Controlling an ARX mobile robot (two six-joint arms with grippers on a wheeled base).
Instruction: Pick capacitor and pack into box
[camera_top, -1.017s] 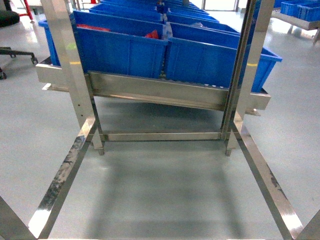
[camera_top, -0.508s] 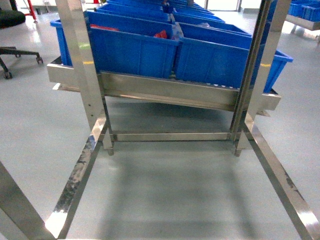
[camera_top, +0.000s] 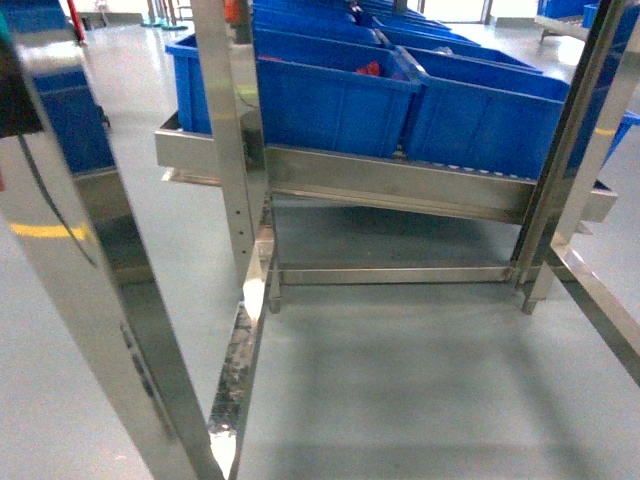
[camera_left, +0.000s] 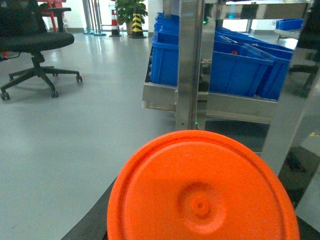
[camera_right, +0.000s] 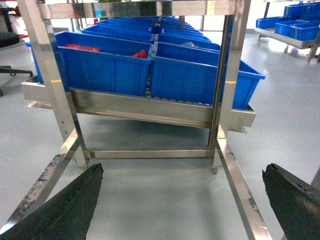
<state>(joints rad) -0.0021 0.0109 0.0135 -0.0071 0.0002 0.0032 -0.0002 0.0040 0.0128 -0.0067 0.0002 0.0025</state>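
A grey workshop floor is surrounding the steel rack (camera_top: 390, 185) carrying blue bins (camera_right: 107, 62); the right gripper (camera_right: 182, 197) is gaping empty, the left gripper's jaws cannot be told behind an orange disc (camera_left: 202, 192). Likely an approach step; next, the view shifting further left, past the bins.

Red pieces (camera_top: 372, 68) peek over the rim of a blue plastic bin (camera_top: 330, 100) on the slanted steel rack shelf (camera_top: 400, 185), too small to call as capacitors! The right wrist view picks up red in that bin twice: a flat red patch (camera_right: 80, 47) towards its left side, and a small red heap (camera_right: 141, 53) tucked against its right wall.
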